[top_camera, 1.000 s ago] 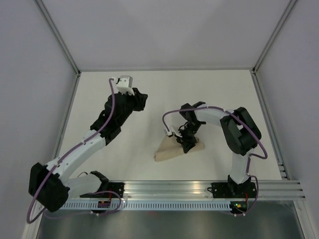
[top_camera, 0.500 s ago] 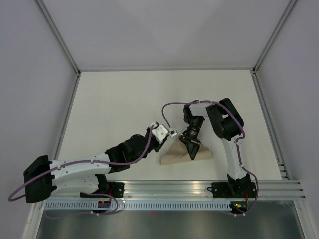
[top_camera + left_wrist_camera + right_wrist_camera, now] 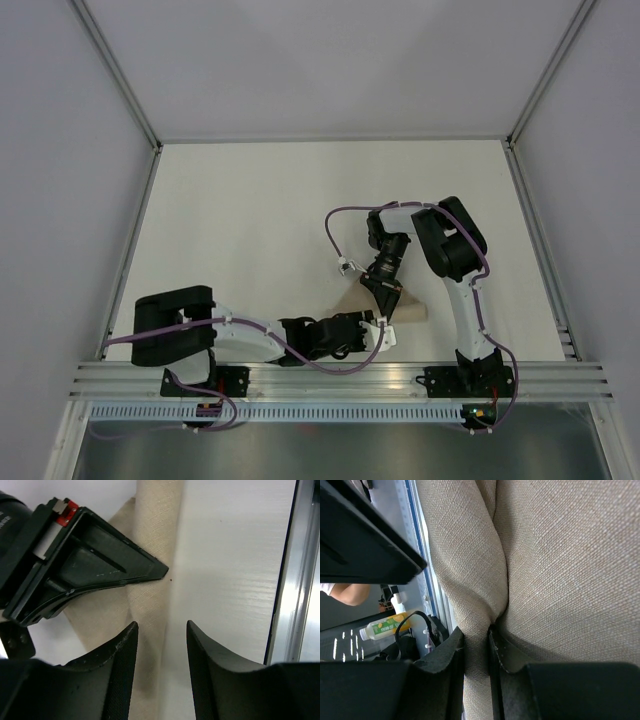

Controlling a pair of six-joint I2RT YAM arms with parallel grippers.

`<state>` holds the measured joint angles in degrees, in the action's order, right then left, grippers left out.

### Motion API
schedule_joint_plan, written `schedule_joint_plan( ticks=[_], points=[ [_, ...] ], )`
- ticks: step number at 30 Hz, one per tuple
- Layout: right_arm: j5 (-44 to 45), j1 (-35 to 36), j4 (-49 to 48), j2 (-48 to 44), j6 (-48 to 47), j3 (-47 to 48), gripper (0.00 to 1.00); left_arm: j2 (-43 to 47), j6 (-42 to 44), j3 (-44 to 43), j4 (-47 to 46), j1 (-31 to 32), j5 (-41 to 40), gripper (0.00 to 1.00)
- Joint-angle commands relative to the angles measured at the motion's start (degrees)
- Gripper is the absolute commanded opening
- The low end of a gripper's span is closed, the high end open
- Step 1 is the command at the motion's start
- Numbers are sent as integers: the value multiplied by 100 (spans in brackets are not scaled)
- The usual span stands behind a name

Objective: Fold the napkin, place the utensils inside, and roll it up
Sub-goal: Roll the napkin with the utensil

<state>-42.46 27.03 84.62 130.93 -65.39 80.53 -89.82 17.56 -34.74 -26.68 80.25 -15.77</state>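
Note:
The tan napkin point(image 3: 412, 309) lies bunched near the table's front edge, partly under both grippers. My right gripper point(image 3: 388, 296) points down onto it and is shut on a raised fold of the cloth point(image 3: 478, 645); the napkin point(image 3: 555, 555) fills the right wrist view. My left gripper point(image 3: 377, 335) lies low at the napkin's near edge. It is open, its fingers point(image 3: 117, 665) straddling the napkin's edge point(image 3: 152, 555) just below the right gripper's black finger point(image 3: 95, 567). No utensils show in any view.
The aluminium rail point(image 3: 330, 376) runs along the front edge, close beside the left gripper; it also shows in the left wrist view point(image 3: 292, 580). Grey walls enclose the white table point(image 3: 300, 200) on three sides.
My left arm swung from the middle of the table down to the front edge, and its open gripper now sits at the napkin. My right gripper stays shut on the napkin.

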Motion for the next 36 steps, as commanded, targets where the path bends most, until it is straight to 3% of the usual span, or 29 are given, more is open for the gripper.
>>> schedule_joint_plan(
  ticks=[1, 12, 22, 27, 30, 31, 36],
  points=[
    [739, 4, -1167, 248, -53, -81, 18, -272, 432, -304, -848, 26, 284, 49],
    [774, -4, -1264, 266, -18, -125, 18, -1125, 512, -639, -909, 8, 294, 52],
    [792, -4, -1290, 222, 26, -152, 18, -1468, 555, -630, -1068, -106, -321, 48],
    [800, -4, -1334, 213, 61, -178, 18, -1275, 626, -262, -1586, -97, -752, 49],
    [809, -4, -1343, 222, 78, -178, 18, -1301, 661, -279, -1341, -97, -753, 50],
    [818, -13, -1343, 213, 87, -178, 18, -1301, 652, -279, -1297, -97, -752, 55],
    [827, -4, -1378, 222, 105, -204, 18, -1301, 600, -322, -1147, -88, -612, 55]
  ],
)
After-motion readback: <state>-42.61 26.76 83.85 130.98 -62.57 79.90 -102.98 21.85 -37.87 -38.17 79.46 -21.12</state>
